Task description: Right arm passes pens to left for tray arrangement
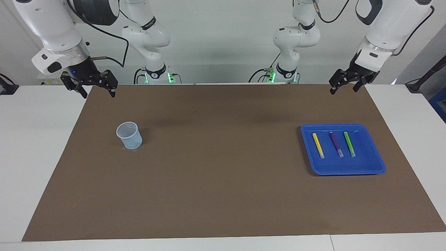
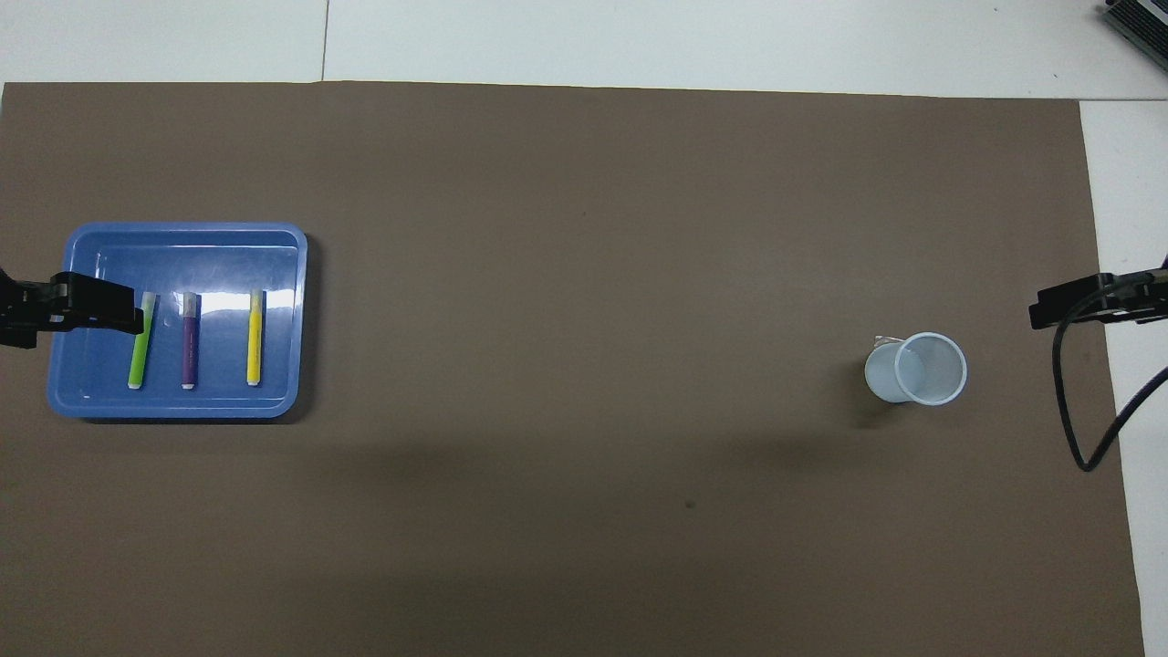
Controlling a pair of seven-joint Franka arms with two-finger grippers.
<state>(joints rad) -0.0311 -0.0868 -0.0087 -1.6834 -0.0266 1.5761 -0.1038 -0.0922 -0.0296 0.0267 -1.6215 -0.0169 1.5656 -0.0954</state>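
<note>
The left hand (image 1: pixel 343 87) hangs spread and empty above the brown mat, with the shallow bright blue plastic tray (image 1: pixel 369 167) lying below it. In that tray the slim yellow (image 1: pixel 318 145), purple (image 1: pixel 336 143) and green marker pens (image 1: pixel 349 143) lie side by side, apart. The facing view shows the right hand (image 1: pixel 98 91) whole, spread and empty, up near the translucent pale-blue cup (image 1: pixel 129 135); overhead only its tip (image 2: pixel 1049 306) shows.

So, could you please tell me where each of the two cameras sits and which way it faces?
Facing view: high across the table, facing the robots; both arms show, right hand and left hand raised.
Overhead view: above the robots' end, looking steeply down; only the hands' tips show.
Shared: blue tray with three pens, cup.
</note>
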